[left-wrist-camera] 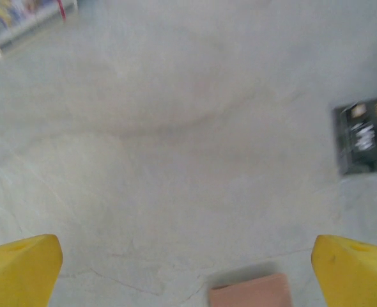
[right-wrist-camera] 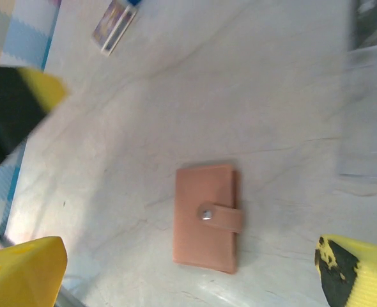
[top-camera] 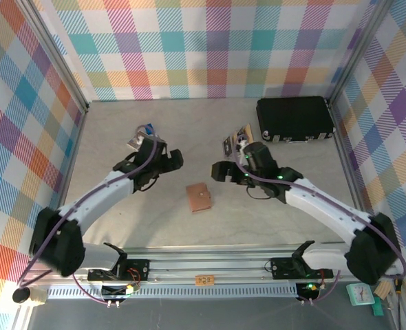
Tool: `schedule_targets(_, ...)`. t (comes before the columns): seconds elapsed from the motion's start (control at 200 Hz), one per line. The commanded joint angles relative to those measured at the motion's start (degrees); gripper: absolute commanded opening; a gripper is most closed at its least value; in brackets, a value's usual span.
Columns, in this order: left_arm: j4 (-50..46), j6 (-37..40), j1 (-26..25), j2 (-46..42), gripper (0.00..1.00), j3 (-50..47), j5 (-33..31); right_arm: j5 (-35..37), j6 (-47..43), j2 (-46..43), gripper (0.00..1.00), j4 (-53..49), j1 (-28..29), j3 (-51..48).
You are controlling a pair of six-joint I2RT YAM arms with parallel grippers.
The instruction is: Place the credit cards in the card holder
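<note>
Card holder (right-wrist-camera: 204, 217) sits snapped shut on counter (left-wrist-camera: 176, 128) (cards probably inside already), so left gripper (left-wrist-camera: 185, 256) and right gripper (right-wrist-camera: 188, 259) are spread wide, empty.

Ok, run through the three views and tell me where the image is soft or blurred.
Top external: sharp, evenly lit, the card holder crisp with barely a shadow. Left wrist: soft all over, the printed box smeared, the card holder's edge fuzzy. Right wrist: card holder clear enough to show its clasp, but the right side streaked with blur.
</note>
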Motion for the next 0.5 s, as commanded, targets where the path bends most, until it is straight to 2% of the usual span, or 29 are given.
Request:
schedule_targets(0.0, 5.01, 3.82, 2.03, -7.74, 1.0, -5.11, -1.03, 4.8, -2.62, -6.35, 0.99, -8.15, -3.67, -2.49)
schedule_targets(0.08, 8.59, 6.45, 2.65, -14.39, 1.0, -9.67, -4.1, 9.97, -4.38, -10.56, 0.99, -12.33, -6.76, -2.41)
schedule_targets(0.245, 13.9, 15.31, 3.58, -23.98, 1.0, -16.45, -11.18, 28.66, -4.99, -17.31, 0.99, -16.57, -11.17, -3.22)
schedule_targets(0.365, 12.1, 21.25, 4.8, -24.22, 1.0, -17.21, -17.22, 41.46, -7.27, -21.36, 0.99, -8.27, -13.23, -8.74)
schedule_targets(0.495, 14.12, 22.56, 11.26, -23.22, 1.0, -18.76, -16.24, 45.49, -12.42, -20.13, 0.99, 3.77, -18.93, -14.25)
